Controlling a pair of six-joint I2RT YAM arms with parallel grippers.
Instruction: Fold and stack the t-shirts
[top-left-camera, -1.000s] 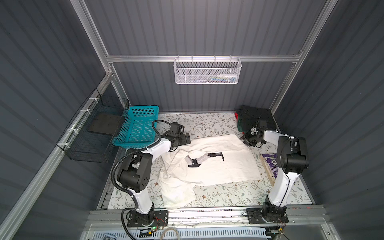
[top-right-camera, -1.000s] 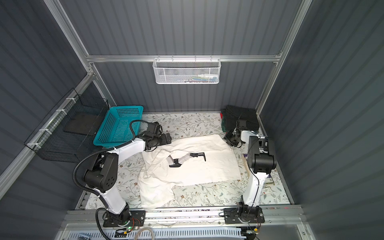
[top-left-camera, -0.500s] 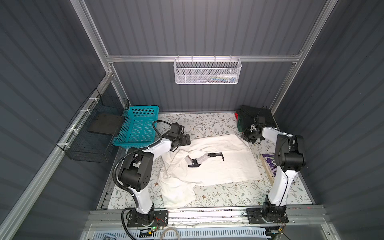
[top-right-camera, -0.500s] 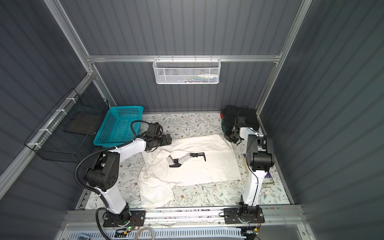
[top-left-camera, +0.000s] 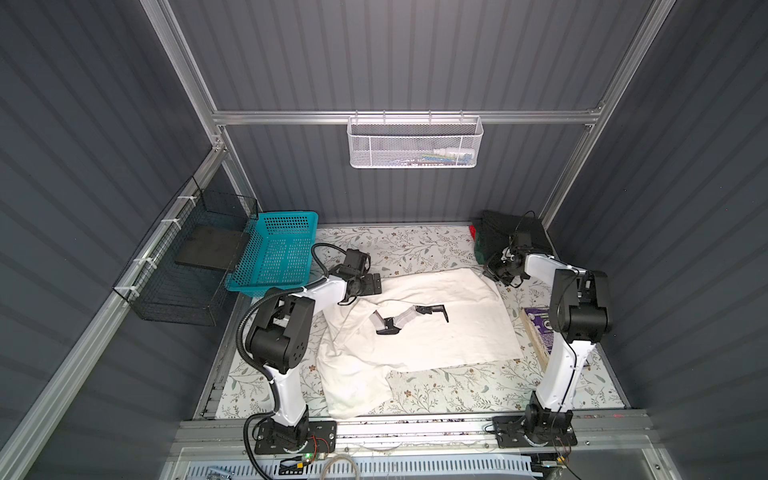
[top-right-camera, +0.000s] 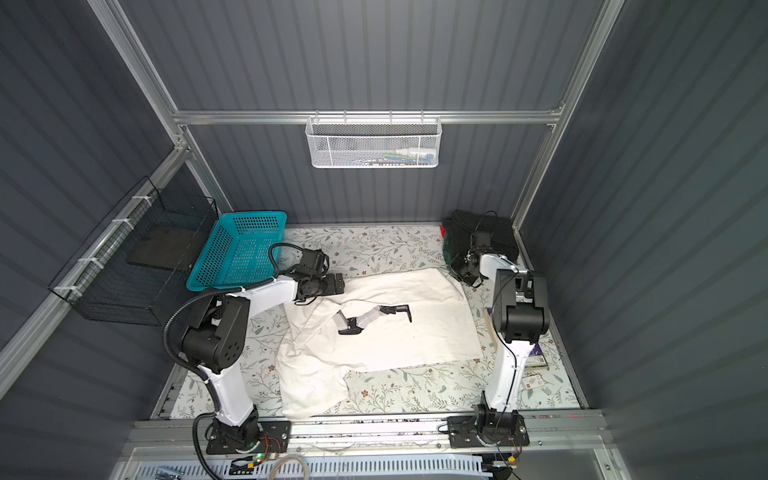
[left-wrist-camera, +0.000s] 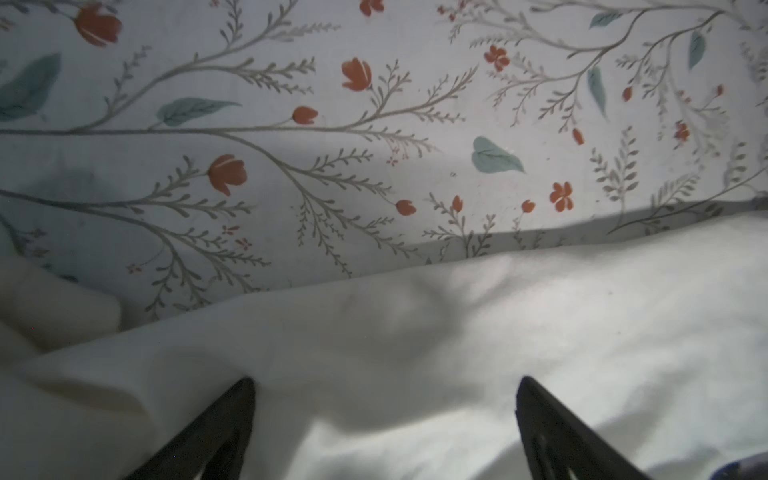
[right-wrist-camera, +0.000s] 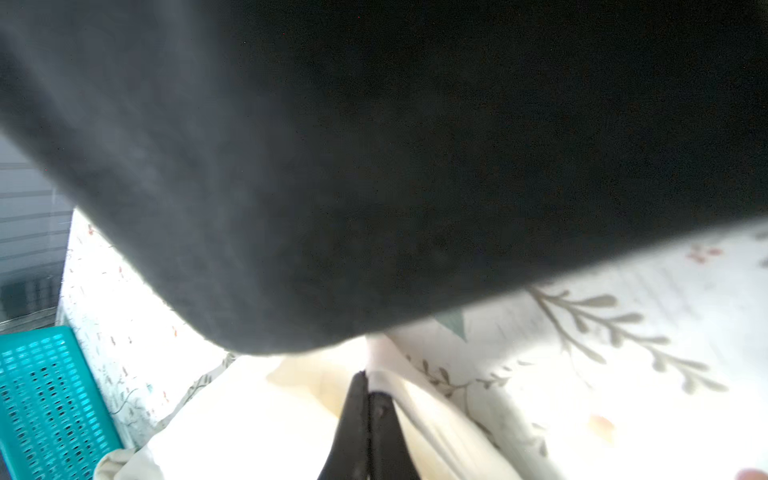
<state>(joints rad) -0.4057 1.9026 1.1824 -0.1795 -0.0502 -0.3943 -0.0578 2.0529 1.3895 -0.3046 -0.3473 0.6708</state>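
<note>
The shirt (top-left-camera: 436, 332) lies print (top-left-camera: 409, 318) up in the middle of the worktop (top-left-camera: 415, 249). Its 3 o'clock half is spread fairly flat. Its 7 to 9 o'clock side is bunched and partly doubled over on itself.

The finished stack (top-left-camera: 494, 232) sits in the worktop's 1 o'clock corner: a black shirt on top, with green and a sliver of red showing beneath. The teal basket (top-left-camera: 278, 249) stands at 10 o'clock.

The left jaws hover wide apart over the shirt's 10 o'clock corner, holding nothing. In the left wrist view both tips sit just above the cloth near its edge. The right jaws are at the shirt's 1 o'clock corner, right beside the stack, and are pressed fully together. In the right wrist view a white edge of the shirt seems nipped between the tips, with the stack's dark cloth looming close above.

By my reading, several shirts are done and this one has barely begun. One far corner is gripped and the other is not yet taken. Every fold remains, along with smoothing the rumpled 8 o'clock side and placing the shirt on the stack.
</note>
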